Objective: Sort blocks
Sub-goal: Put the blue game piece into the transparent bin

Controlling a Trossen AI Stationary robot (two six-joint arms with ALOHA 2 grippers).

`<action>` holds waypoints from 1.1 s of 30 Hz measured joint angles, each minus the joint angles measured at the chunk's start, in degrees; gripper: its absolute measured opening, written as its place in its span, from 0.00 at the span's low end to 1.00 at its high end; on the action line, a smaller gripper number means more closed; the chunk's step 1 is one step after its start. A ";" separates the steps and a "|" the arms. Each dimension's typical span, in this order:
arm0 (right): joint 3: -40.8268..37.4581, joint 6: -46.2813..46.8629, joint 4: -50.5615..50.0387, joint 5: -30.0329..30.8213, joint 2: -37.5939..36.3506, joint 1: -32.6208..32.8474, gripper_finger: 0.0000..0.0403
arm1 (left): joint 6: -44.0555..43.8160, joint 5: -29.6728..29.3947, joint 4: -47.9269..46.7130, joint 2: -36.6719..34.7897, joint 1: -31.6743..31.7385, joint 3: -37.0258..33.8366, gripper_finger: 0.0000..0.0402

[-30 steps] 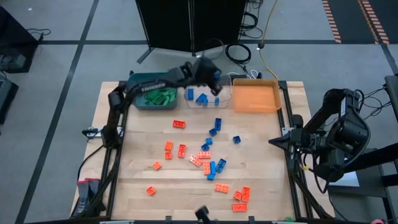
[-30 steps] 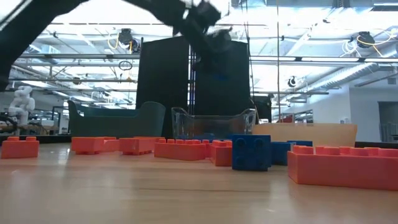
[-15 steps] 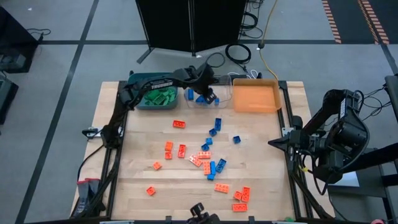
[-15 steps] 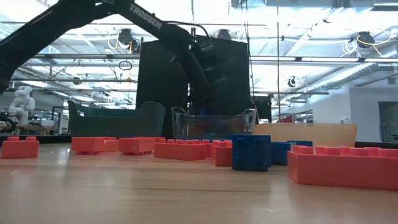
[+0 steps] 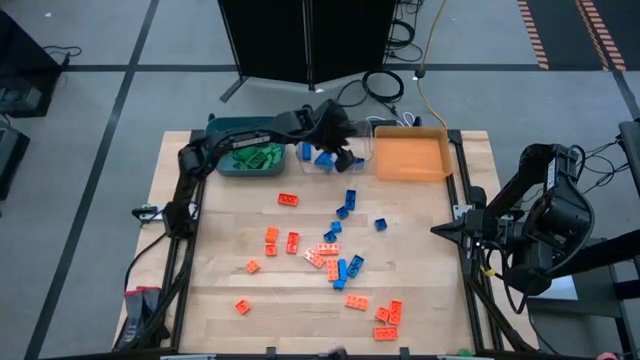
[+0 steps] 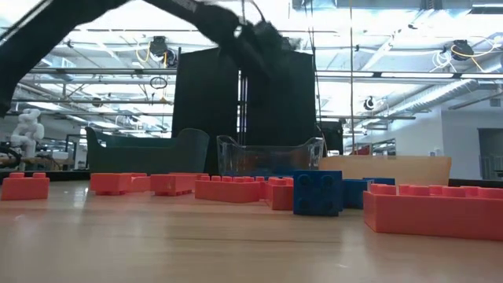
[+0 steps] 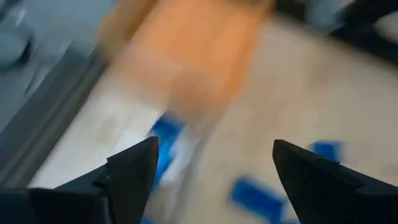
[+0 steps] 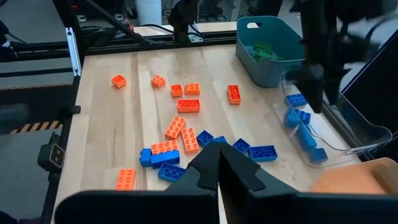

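My left gripper (image 5: 347, 155) hangs open over the clear bin (image 5: 364, 148) at the table's far edge. In the left wrist view (image 7: 214, 149) its fingers stand wide apart with nothing between them. Blue blocks (image 5: 322, 158) lie in the clear bin. Green blocks (image 5: 258, 155) lie in the teal bin (image 5: 222, 166) to its left. Loose orange-red blocks (image 5: 288, 199) and blue blocks (image 5: 350, 198) lie scattered flat over the table's middle and near part. My right gripper (image 5: 438, 229) waits shut at the table's right edge, also shown in its wrist view (image 8: 219, 165).
An orange bin (image 5: 412, 158) stands to the right of the clear bin, at the far edge. The three bins form a row along the far edge. A cluster of orange-red blocks (image 5: 388, 318) lies near the front right corner. Bare wood lies at the table's left side (image 5: 215, 240).
My left gripper has dipped down over the clear bin, tipped and come partway up again, and it has opened. The blue block that showed under its fingers one second ago in the low view is no longer there. My right arm has kept still.
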 joint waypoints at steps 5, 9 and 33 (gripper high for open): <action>0.00 0.20 0.04 0.02 -0.02 0.00 0.00 | 2.07 3.28 10.12 -2.57 -6.54 0.07 0.79; 0.00 0.24 0.08 0.00 -0.01 0.00 0.00 | -0.18 -5.20 16.84 -1.27 -12.82 0.12 0.79; 0.02 3.42 0.66 -0.25 0.02 0.02 0.00 | -3.07 -21.65 31.61 19.43 -23.78 -0.02 0.79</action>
